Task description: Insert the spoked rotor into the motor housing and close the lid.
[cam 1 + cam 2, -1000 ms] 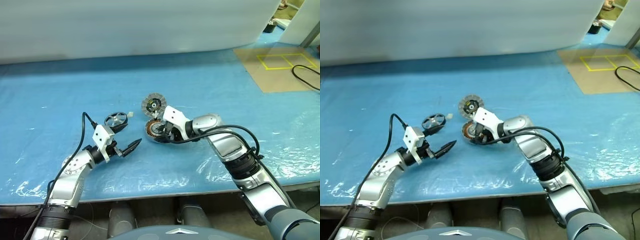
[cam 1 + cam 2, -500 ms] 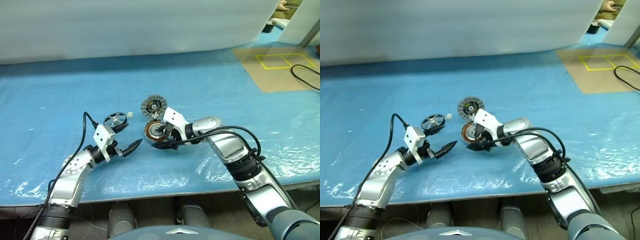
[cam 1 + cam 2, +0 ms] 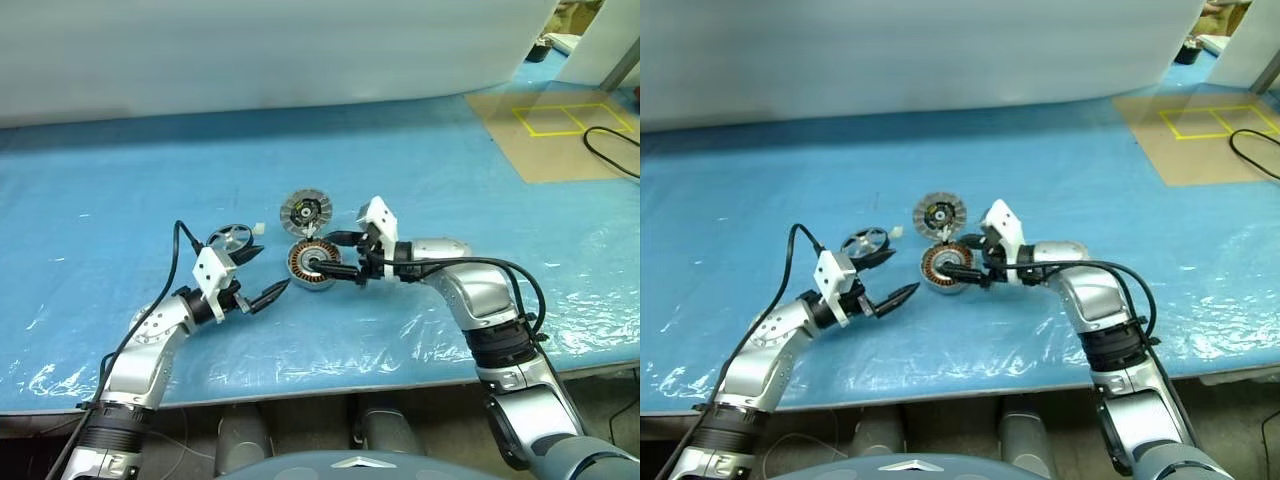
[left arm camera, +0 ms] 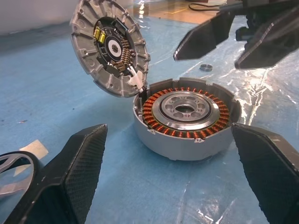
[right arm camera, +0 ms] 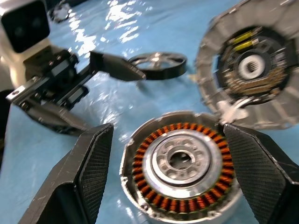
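Although the spoked rotor (image 3: 231, 239) lying left of the motor housing (image 3: 312, 264) looks light, rigid and thin, grip its dark rim; both left gripper (image 3: 262, 275) and right gripper (image 3: 338, 259) stand open, empty.

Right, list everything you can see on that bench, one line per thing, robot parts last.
motor housing: one, silver can with copper-brown windings, mid-table, between the two grippers.
lid: one, silver-grey finned disc with dark centre, propped open at the housing's far edge.
spoked rotor: one, dark ring with silver spokes, lying left of the housing.
table cover: one, blue plastic sheet.
brown board: one, yellow taped squares, far right.
black cable: one, by the board.
left gripper: black fingers open, left of the housing.
right gripper: black fingers open, right of the housing.
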